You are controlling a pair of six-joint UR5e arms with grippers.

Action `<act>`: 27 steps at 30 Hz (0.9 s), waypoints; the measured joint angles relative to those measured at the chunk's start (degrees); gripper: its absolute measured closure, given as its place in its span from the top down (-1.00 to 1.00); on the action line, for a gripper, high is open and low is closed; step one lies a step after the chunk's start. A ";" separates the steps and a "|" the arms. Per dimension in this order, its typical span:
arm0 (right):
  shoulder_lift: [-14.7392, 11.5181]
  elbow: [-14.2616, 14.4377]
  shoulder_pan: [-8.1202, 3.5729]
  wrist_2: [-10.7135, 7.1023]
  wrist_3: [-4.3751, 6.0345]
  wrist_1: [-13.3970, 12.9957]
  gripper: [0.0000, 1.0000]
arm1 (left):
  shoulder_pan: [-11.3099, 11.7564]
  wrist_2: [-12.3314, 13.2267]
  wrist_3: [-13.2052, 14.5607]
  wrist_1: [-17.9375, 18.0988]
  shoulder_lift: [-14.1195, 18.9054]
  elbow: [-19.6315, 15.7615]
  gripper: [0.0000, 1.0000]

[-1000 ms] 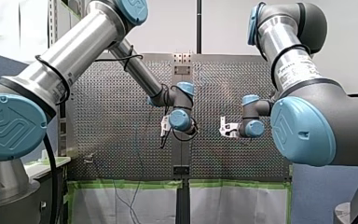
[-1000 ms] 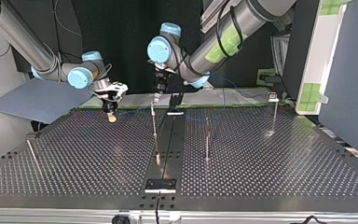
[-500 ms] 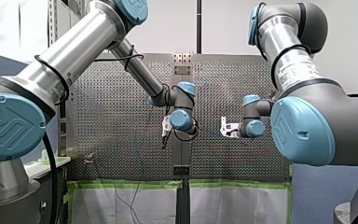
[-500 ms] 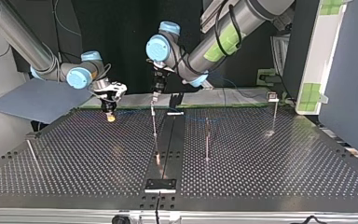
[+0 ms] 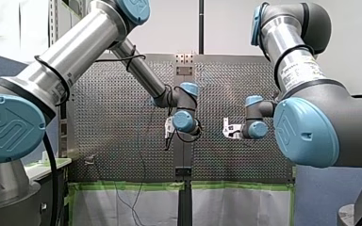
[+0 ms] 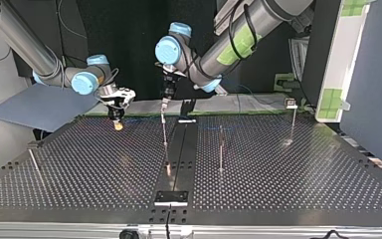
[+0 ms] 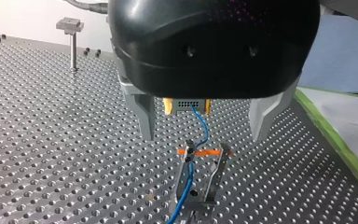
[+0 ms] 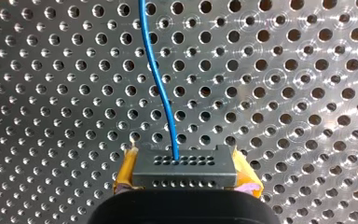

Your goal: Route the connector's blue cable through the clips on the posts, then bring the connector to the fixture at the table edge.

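my right gripper (image 6: 118, 121) is clamped on the connector (image 8: 185, 164), yellow pads (image 8: 125, 173) at both its ends, low over the perforated table (image 6: 288, 189) at the top view's left. the blue cable (image 8: 161, 88) leaves the connector's face and runs straight away from those fingers, toward the clip (image 7: 200, 179) on the post (image 6: 164, 130) near the table's middle. my left gripper (image 7: 205, 122) hangs right above that clip, metal fingers (image 7: 145, 116) apart and holding nothing, the clip under the gap between them. in the left wrist view the cable drops from the connector on the far side and lies along one prong of the clip; whether it is seated there i cannot tell. my left arm is the nearer one to the clip, so the seating looks like its job. the cable's run crosses the line between its fingers, so closing them should catch it side-on.
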 joint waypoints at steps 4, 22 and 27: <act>-0.01 0.00 0.01 0.00 0.01 -0.02 -1.00 | -0.03 -0.23 -0.07 0.13 0.00 0.00 1.00; 0.00 0.01 0.03 -0.06 0.08 0.14 -1.00 | -1.52 -4.05 -0.35 0.94 3.62 -3.63 1.00; 0.00 0.00 0.13 -0.03 0.05 0.36 -1.00 | -1.88 -4.08 -2.35 3.39 6.10 -6.10 1.00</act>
